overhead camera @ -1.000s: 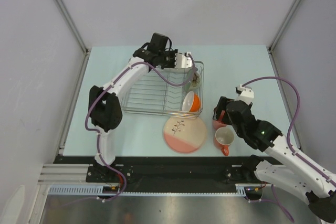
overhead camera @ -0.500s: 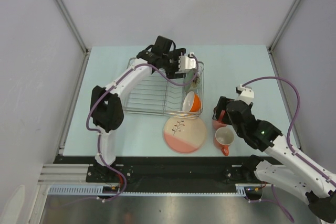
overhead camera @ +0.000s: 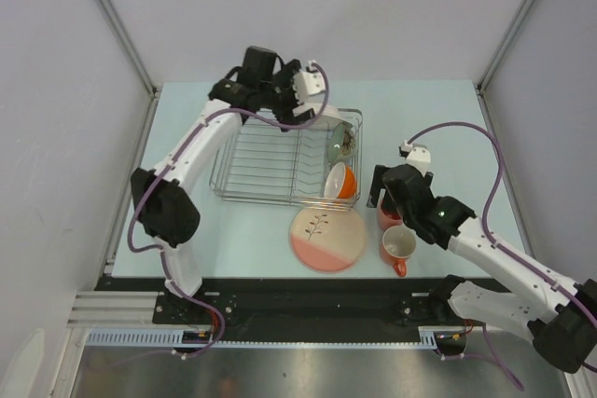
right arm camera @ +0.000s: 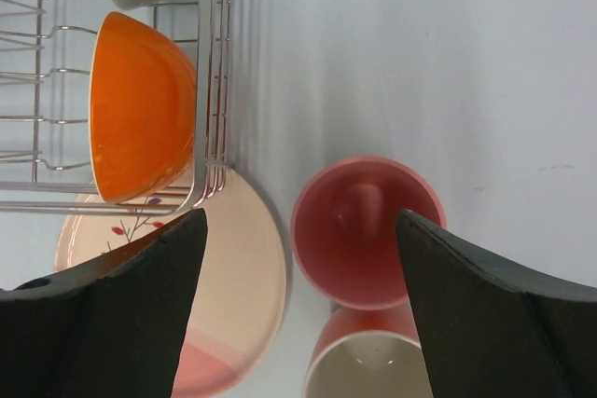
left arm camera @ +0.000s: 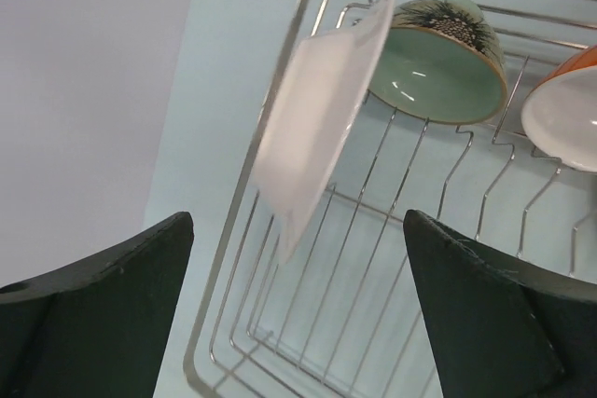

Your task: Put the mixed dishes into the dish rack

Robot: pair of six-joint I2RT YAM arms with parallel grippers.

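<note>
We see the left gripper [left arm camera: 297, 230] with fingers spread wide. Just ahead of it, the white plate [left arm camera: 322, 109] stands tilted in the rack [overhead camera: 256, 170]. The right gripper [right arm camera: 300, 219] gapes, with the pink cup [right arm camera: 364, 230] ahead between its fingers, untouched.

The white ruffled-rim plate [left arm camera: 317, 118] is seen standing on edge, tilted, inside the dish rack [left arm camera: 220, 263] near its corner. Beyond it, a green-lined bowl [left arm camera: 438, 81] (pine cones painted outside) and an orange bowl [left arm camera: 564, 109] are propped on their sides. The fingers [left arm camera: 121, 314] of the left gripper [left arm camera: 297, 230] are spread wide, clear of the plate.
</note>
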